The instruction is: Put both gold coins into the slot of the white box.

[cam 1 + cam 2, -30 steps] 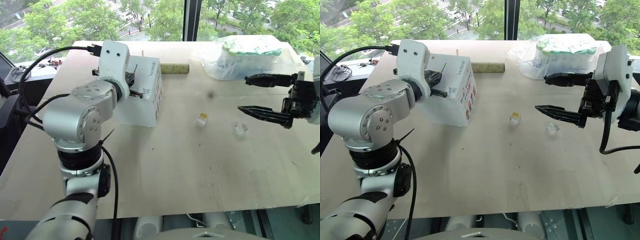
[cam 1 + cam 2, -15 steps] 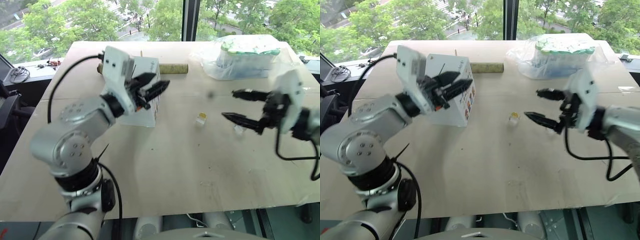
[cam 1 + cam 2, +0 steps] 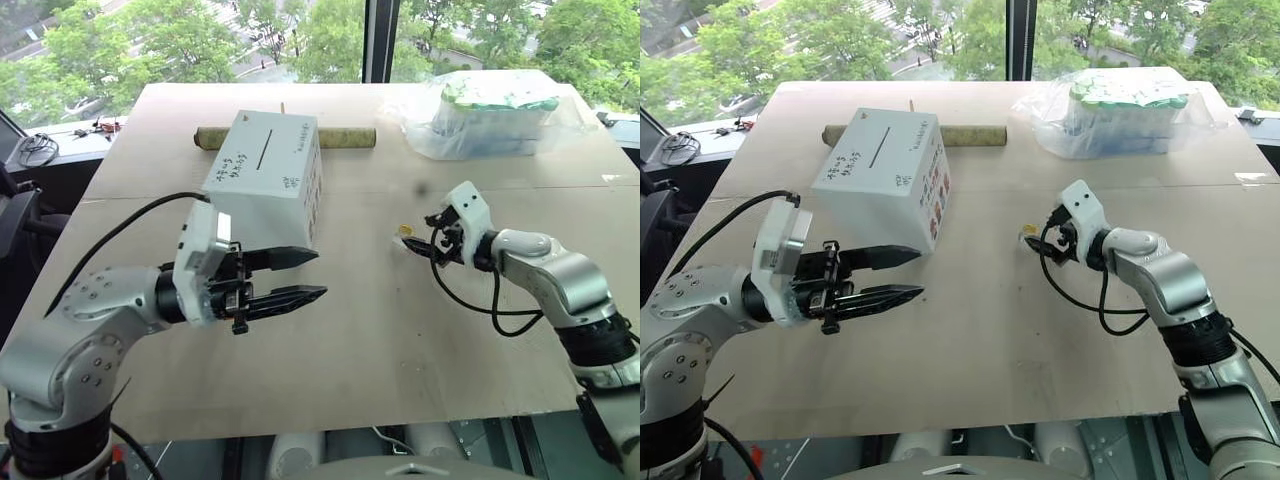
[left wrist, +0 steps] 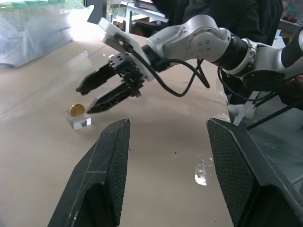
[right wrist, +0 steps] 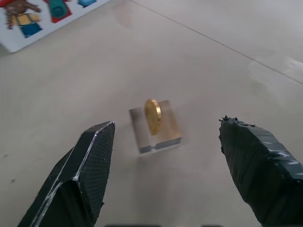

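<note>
Reaching toward the middle of the frame, my right gripper point(image 3: 1040, 237) stands with its jaws spread and nothing between them, its tips just beside a gold coin point(image 5: 152, 116). That coin stands on edge in a small clear plastic block point(image 5: 156, 127) on the table, and in my right wrist view it sits in the gap ahead of my two fingers point(image 5: 83, 175), touching neither. My left gripper point(image 3: 305, 275) hovers at centre left, jaws parted and empty, its fingers level and pointing toward the right side of the frame. The white box point(image 3: 265, 180) stands just behind it at upper centre left, tilted, with the slot point(image 3: 262, 150) a thin dark line on its top face.

I can make out just this one coin for certain. The handwriting on the box is too small to read, and the stickers on its side are hard to tell apart.

The table point(image 3: 350, 350) is pale wood. A cardboard tube point(image 3: 345, 136) lies behind the box, and a clear plastic bag point(image 3: 490, 115) with white-green contents sits at upper right. Windows beyond show green trees point(image 3: 200, 30).
</note>
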Robot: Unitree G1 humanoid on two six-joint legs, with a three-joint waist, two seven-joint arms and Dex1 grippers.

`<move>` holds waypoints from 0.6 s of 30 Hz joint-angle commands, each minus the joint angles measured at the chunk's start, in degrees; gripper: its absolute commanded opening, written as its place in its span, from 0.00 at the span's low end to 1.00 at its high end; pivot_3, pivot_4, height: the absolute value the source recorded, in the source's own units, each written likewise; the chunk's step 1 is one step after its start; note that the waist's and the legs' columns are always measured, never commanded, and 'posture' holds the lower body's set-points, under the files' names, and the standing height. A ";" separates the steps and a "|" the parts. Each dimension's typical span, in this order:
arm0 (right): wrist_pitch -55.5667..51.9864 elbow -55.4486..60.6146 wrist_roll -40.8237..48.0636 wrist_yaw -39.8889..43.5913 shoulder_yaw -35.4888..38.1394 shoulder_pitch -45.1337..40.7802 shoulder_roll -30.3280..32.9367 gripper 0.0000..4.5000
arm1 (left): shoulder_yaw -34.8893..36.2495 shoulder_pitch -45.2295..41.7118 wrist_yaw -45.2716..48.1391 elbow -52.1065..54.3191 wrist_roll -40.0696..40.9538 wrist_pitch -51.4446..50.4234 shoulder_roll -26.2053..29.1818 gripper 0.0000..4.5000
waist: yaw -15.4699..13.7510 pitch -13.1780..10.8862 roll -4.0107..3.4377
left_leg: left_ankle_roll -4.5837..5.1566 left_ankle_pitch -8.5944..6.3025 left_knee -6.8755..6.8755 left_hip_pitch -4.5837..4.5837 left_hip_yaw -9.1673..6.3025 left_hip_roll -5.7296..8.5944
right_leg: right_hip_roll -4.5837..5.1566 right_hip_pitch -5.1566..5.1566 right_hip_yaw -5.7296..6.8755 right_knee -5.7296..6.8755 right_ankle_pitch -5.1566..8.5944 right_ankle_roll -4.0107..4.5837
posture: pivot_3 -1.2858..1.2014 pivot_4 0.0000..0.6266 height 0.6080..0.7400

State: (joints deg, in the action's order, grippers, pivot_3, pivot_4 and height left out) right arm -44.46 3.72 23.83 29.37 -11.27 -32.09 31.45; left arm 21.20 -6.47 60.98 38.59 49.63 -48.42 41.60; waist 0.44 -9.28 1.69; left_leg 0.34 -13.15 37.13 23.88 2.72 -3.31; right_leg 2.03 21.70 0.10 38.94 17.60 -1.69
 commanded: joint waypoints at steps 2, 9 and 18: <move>1.64 -0.73 -1.65 1.71 1.52 -1.57 -1.08 0.68 | 0.15 1.17 -1.89 2.48 2.33 2.24 1.05 0.60 | 0.16 0.00 0.00 | 0.18 -0.10 0.00 0.00 -0.01 -0.02 | 0.00 0.00 0.01 0.01 0.00 0.00 | 0.52 0.24 1.00; 2.94 -1.04 -3.59 4.83 0.49 -2.32 -2.47 0.32 | 0.28 4.20 -4.17 3.61 3.83 4.21 1.51 0.60 | 0.33 0.00 -0.01 | 0.22 -0.13 0.00 -0.03 0.00 -0.03 | -0.01 0.00 0.00 0.03 0.00 0.00 | 0.52 0.24 1.00; 2.88 -1.30 -4.82 6.29 1.34 -2.34 -4.28 0.32 | -0.55 6.73 -4.18 3.06 3.46 7.37 2.46 0.60 | 0.30 -0.01 -0.02 | 0.22 -0.13 0.00 -0.03 0.01 -0.03 | 0.00 0.00 0.00 0.03 0.00 0.00 | 0.52 0.24 1.00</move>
State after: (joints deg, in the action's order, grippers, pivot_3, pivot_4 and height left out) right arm -42.29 1.28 19.08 34.98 -11.25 -33.16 27.27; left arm 20.22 0.03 56.95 40.12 52.02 -42.54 43.33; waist 0.74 -9.29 1.67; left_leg 0.57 -13.28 37.13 23.85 2.73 -3.34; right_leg 2.02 21.70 0.10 38.97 17.60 -1.69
